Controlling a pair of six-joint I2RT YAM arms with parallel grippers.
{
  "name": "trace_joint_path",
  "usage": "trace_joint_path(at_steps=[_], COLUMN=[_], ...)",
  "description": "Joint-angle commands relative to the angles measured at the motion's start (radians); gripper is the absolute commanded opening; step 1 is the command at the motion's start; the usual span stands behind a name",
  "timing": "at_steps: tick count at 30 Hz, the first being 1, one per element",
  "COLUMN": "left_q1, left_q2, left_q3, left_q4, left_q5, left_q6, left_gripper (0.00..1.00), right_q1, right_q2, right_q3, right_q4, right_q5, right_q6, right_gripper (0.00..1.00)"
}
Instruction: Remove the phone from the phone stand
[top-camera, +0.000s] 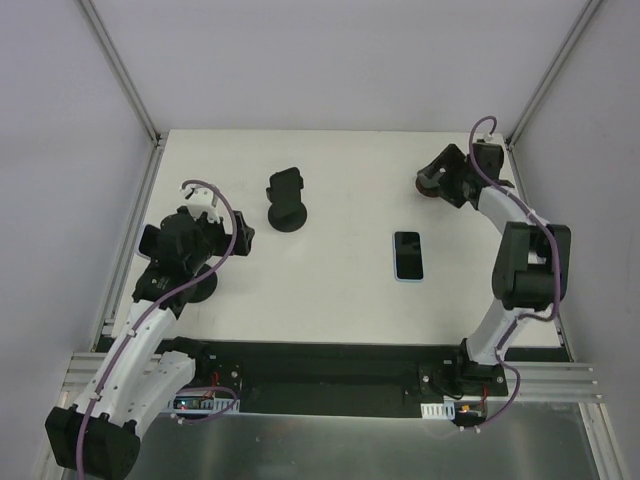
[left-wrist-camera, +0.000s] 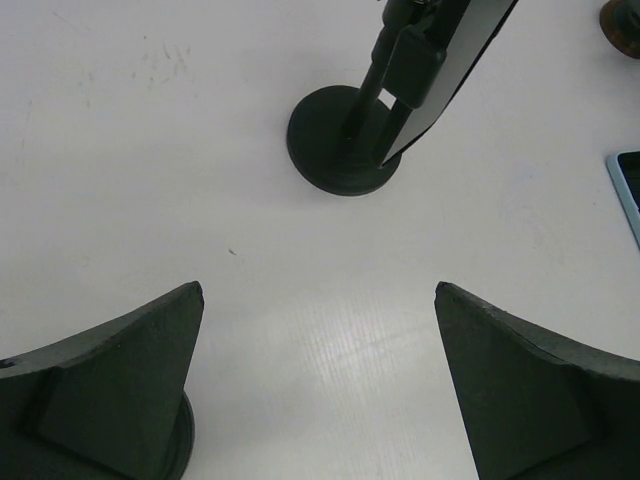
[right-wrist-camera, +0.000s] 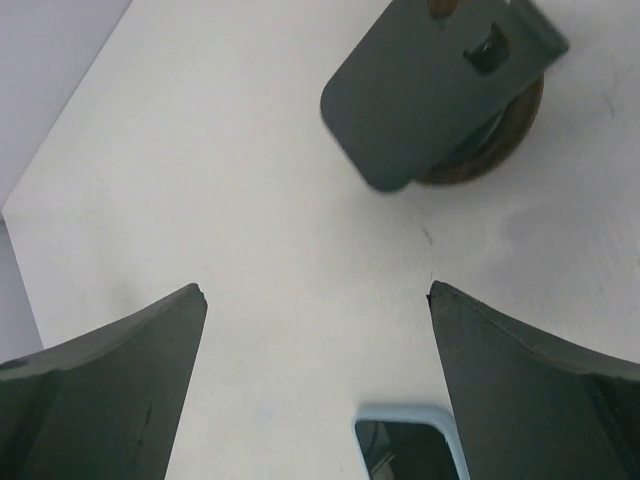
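Left pincer (left-wrist-camera: 318, 290) and right pincer (right-wrist-camera: 316, 288) both gaping, gripping nothing, black blue-cased phone (top-camera: 408, 256) lying flat on white table (top-camera: 340, 295) well apart from black round-based phone stand (top-camera: 287, 200), so not done yet, phone still needs picking up.

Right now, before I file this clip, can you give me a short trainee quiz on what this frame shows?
1. True or false: the phone sits in the black phone stand.
2. The left hand and right hand are: A) both open, B) both shut, C) one shut on the phone.
3. Which hand is nearer the phone?
Key: 1 false, it lies flat on the table, apart from the stand; 2 A; 3 the right hand.
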Motion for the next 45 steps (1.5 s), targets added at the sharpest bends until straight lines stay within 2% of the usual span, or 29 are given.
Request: trace_joint_path(at_steps=[1,4,13,20,21,27,31,34,36,37,40,41,45], left_q1=[-0.008,-0.011,-0.028,-0.006,-0.005,0.004,0.006,0.006,0.006,0.007,0.004,0.001,-0.031], left_q2=[0.054,0.132,0.407,0.626,0.645,0.769,0.835,0.849,0.843,0.829,0.786,0.774,0.684], left_q3=[0.097,0.161,0.365,0.482,0.503,0.576,0.617,0.634,0.626,0.620,0.594,0.580,0.539], left_q4=[0.015,0.015,0.004,-0.007,-0.005,-0.026,-0.060,-0.080,-0.088,-0.089,-0.091,-0.091,-0.091], left_q5=[0.108,0.196,0.392,0.418,0.433,0.473,0.519,0.562,0.567,0.565,0.556,0.551,0.505], left_q6=[-0.024,-0.013,0.139,0.223,0.237,0.300,0.306,0.302,0.305,0.306,0.297,0.291,0.269], left_gripper=[0.99,0.99,0.99,0.96,0.92,0.79,0.60,0.50,0.45,0.37,0.24,0.17,0.13], right_q1=[0.026,0.064,0.303,0.496,0.504,0.520,0.520,0.520,0.520,0.520,0.520,0.520,0.527], right_q2=[-0.282,-0.465,-0.746,-0.923,-0.941,-1.034,-1.072,-1.084,-1.078,-1.077,-1.058,-1.054,-1.058], right_q3=[-0.163,-0.292,-0.504,-0.687,-0.710,-0.819,-0.842,-0.848,-0.846,-0.848,-0.863,-0.869,-0.885], right_q4=[0.008,-0.014,-0.080,-0.058,-0.051,-0.036,-0.050,-0.048,-0.048,-0.045,-0.019,-0.010,0.027], right_q5=[-0.033,-0.039,0.001,0.013,0.012,0.007,0.027,0.035,0.030,0.025,-0.001,-0.011,-0.062], right_q6=[-0.129,-0.180,-0.251,-0.350,-0.356,-0.415,-0.449,-0.453,-0.453,-0.456,-0.458,-0.456,-0.455], right_gripper=[0.96,0.96,0.96,0.96,0.96,0.96,0.96,0.96,0.96,0.96,0.96,0.96,0.96])
